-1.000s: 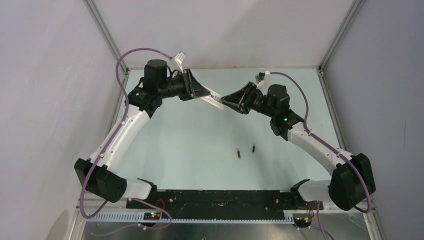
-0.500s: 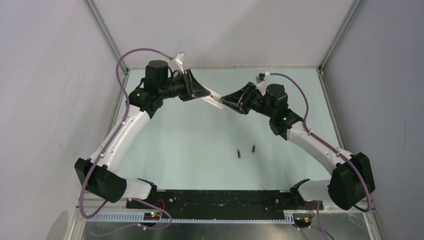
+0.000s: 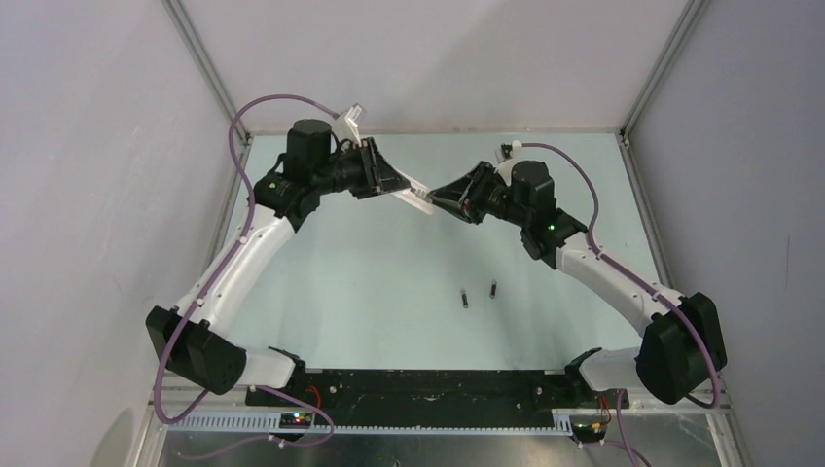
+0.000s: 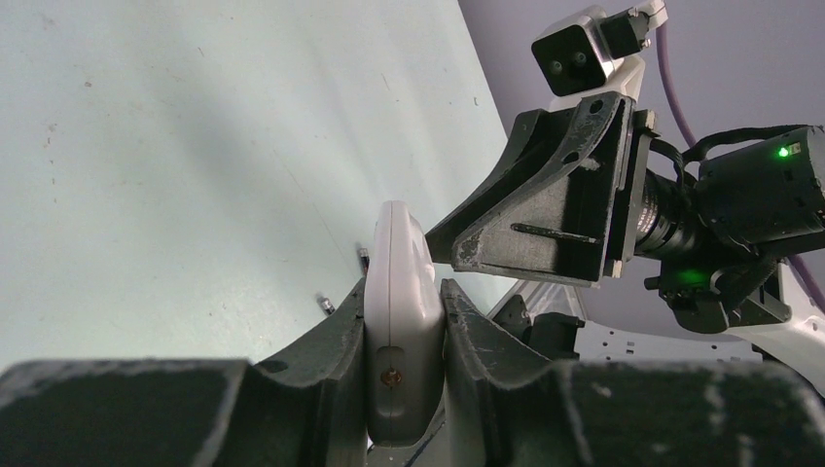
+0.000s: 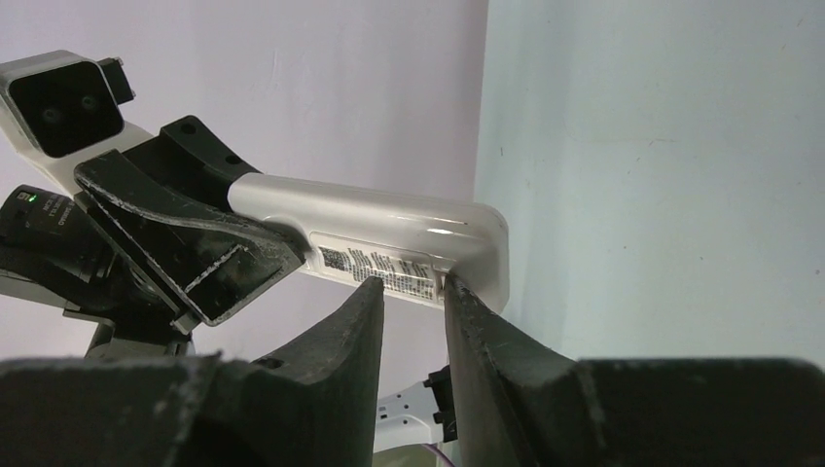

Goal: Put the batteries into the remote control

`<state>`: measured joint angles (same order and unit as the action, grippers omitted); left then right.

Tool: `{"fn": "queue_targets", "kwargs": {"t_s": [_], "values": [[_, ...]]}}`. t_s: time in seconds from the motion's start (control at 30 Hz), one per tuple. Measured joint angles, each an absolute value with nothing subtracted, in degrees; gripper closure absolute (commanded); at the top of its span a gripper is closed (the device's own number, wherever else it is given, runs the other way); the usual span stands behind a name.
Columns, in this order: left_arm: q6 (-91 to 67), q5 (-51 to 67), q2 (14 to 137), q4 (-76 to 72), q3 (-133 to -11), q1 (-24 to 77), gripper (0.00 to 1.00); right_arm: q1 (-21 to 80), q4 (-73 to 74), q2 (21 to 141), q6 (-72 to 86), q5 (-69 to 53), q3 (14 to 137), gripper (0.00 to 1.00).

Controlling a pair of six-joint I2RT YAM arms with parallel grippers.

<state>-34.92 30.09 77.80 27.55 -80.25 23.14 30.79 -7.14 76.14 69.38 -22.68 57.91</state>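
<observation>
Left gripper (image 4: 403,302) clamped on remote control (image 5: 389,219), held aloft over far surface (image 3: 370,282). Right gripper (image 5: 413,287) nearly closed, tips at remote's labelled back; grasp unclear. Two batteries (image 3: 465,299) lie side by side mid-surface.

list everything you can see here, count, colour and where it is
remote control: one, white, in the air over the far half of the table, clamped by the left gripper
batteries: two, dark, lying apart on the table near its middle, nothing touching them
table: one, pale green, under both arms
walls: pale grey, around the table
cables: two, purple, one along each arm
left gripper: one, black, shut on the remote control
right gripper: one, black, fingertips at the remote control's free end; grip unclear
</observation>
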Motion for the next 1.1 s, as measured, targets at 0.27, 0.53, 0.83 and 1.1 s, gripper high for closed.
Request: {"fn": "queue_targets", "kwargs": {"t_s": [0.27,0.53,0.83,1.1], "values": [[-34.9,28.9,77.8,27.6,-80.2,23.2,1.00,30.8,-7.8,77.9,69.6,-22.9,58.6,0.66],[-35.1,27.5,77.7,27.1,-80.2,22.9,1.00,30.5,-13.5,80.4,72.6,-24.6,58.2,0.69],[-35.9,26.8,76.9,25.6,-80.2,22.5,1.00,29.9,-24.4,81.8,77.5,-26.0,55.4,0.72],[-36.1,25.7,76.6,24.5,-80.2,22.3,1.00,29.5,-33.7,84.4,81.3,-27.0,53.8,0.74]]}}
